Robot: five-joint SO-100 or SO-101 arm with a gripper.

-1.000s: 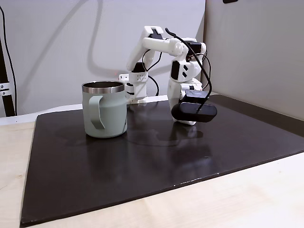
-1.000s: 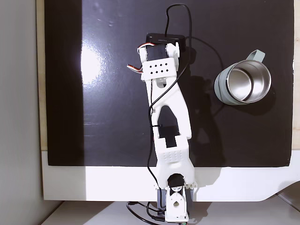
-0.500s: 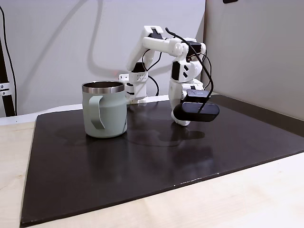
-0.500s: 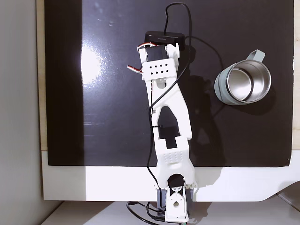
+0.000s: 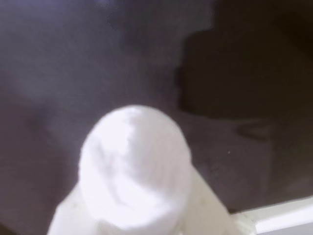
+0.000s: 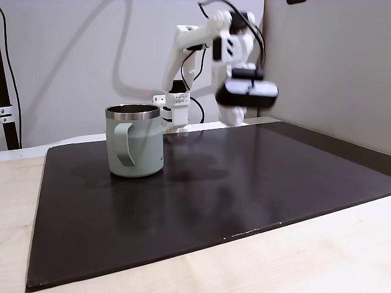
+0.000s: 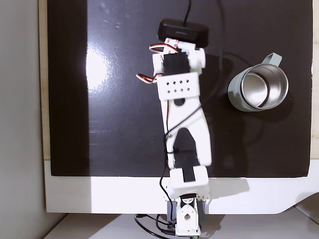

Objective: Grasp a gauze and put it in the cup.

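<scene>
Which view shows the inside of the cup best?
The fixed view from above: it looks straight into the cup and shows its steel interior. The side fixed view shows its wall, handle and rim.

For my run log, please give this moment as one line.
phase: carry | gripper: shut on gauze, raised above mat | cup: upright, empty in overhead fixed view | gauze not yet in cup

Airborne white gauze (image 5: 134, 169); upright green cup (image 6: 135, 141)

Blurred wrist view; bright glare on the glossy black mat (image 7: 99, 69).
</scene>
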